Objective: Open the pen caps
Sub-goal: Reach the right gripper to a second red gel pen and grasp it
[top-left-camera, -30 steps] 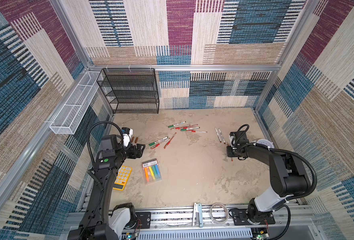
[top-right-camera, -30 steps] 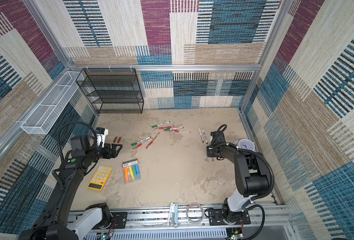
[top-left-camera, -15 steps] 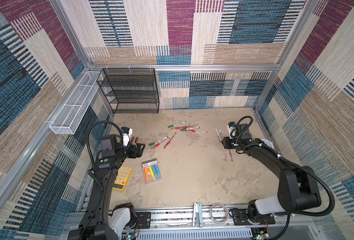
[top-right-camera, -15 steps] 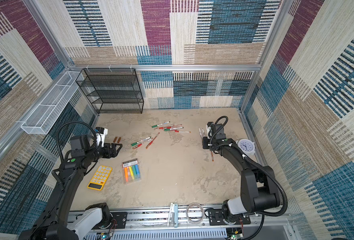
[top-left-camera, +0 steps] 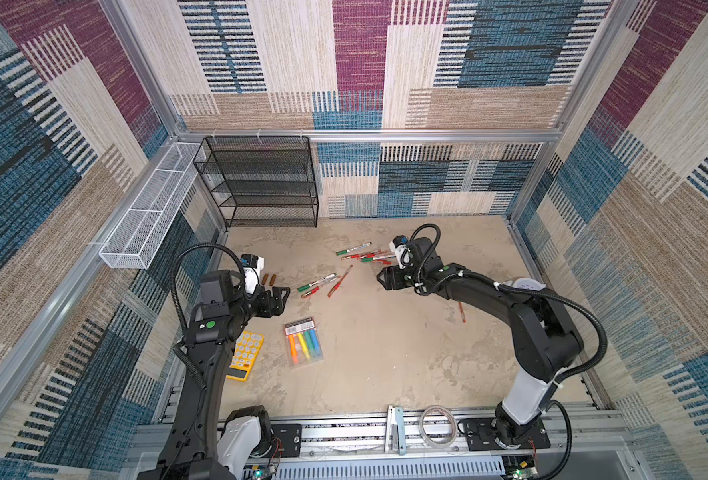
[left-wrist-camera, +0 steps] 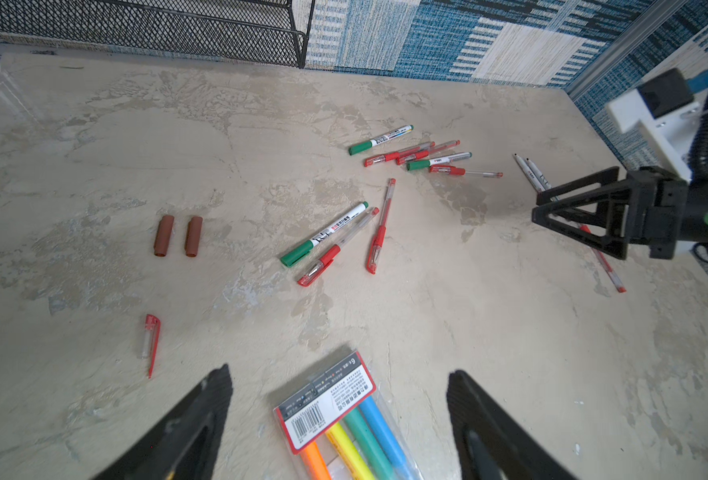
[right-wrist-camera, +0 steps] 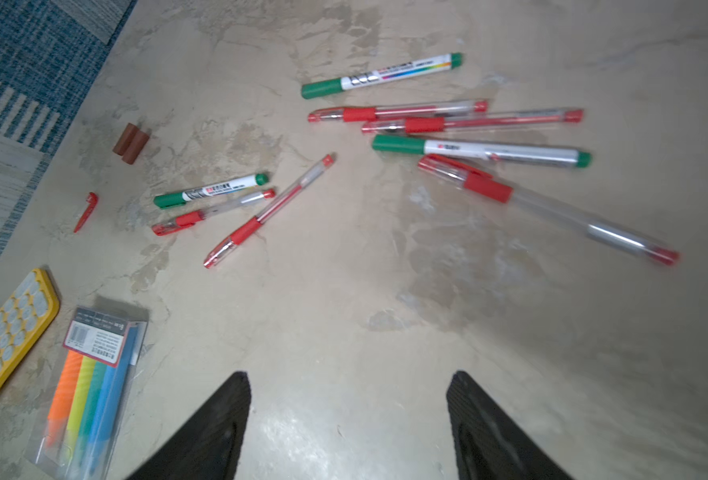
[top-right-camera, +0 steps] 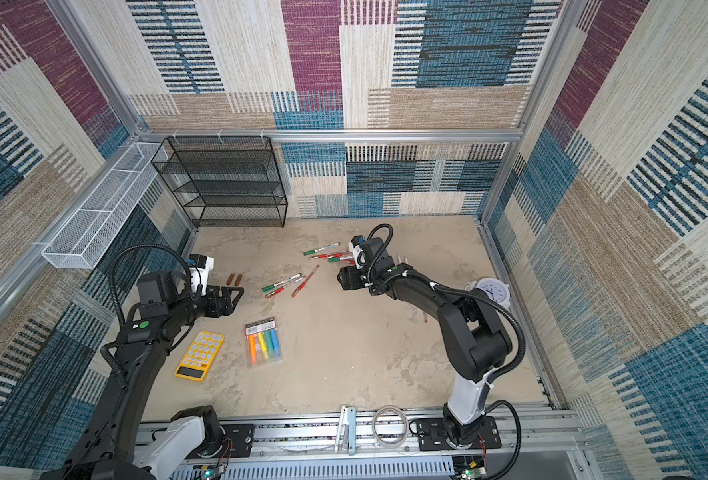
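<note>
Several pens lie capped in two loose groups, a far group (top-left-camera: pixel 364 255) and a nearer group (top-left-camera: pixel 321 284), with green or red pen caps on them. Two brown-orange caps (left-wrist-camera: pixel 177 235) lie off side by side, and a loose red cap (left-wrist-camera: pixel 151 336) lies near them. An uncapped red pen (top-left-camera: pixel 461 311) rests alone at the right, under my right arm. My left gripper (top-left-camera: pixel 283 298) hovers open and empty, left of the nearer group. My right gripper (top-left-camera: pixel 381 278) is open and empty, just right of both groups and facing them (right-wrist-camera: pixel 348 376).
A clear pack of highlighters (top-left-camera: pixel 303 341) and a yellow calculator (top-left-camera: pixel 246 349) lie front left. A black mesh shelf (top-left-camera: pixel 260 183) and a white wire basket (top-left-camera: pixel 148 216) stand at the back left. A white clock (top-right-camera: pixel 491 289) sits at the right wall.
My right gripper has opened and swung from the table's right edge leftward to the pen groups, leaving the lone red pen behind. The left arm has not moved.
</note>
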Robot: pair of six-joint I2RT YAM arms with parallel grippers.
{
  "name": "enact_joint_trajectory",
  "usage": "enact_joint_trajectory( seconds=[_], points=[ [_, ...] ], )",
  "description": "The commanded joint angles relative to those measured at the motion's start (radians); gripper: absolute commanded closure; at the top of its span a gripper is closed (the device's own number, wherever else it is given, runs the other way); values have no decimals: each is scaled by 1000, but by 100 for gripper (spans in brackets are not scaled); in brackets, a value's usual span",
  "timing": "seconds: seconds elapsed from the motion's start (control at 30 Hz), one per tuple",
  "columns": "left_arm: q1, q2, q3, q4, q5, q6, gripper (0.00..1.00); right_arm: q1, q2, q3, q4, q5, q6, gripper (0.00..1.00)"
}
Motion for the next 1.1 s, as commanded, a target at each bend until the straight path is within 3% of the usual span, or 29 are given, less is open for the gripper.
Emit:
enact_joint_trajectory(
  seconds=[0.0,0.27,0.67,0.87,1.07],
  points=[
    [1,-11,-5,18,6,3,15,30,85,104,51,-41,21,15],
    [1,-16,-7,18,8,3,15,64,350,445,-5,-105,44,5],
    [0,-7,2,13,-5,6,15,74,732,998,-210,-215,99,11],
    [-1,-7,-8,15,-1,8,15,75,818,1095,-233,-240,128,17],
    [0,-9,-9,15,1,16,15,78,831,1087,-271,-221,121,19]
  ],
)
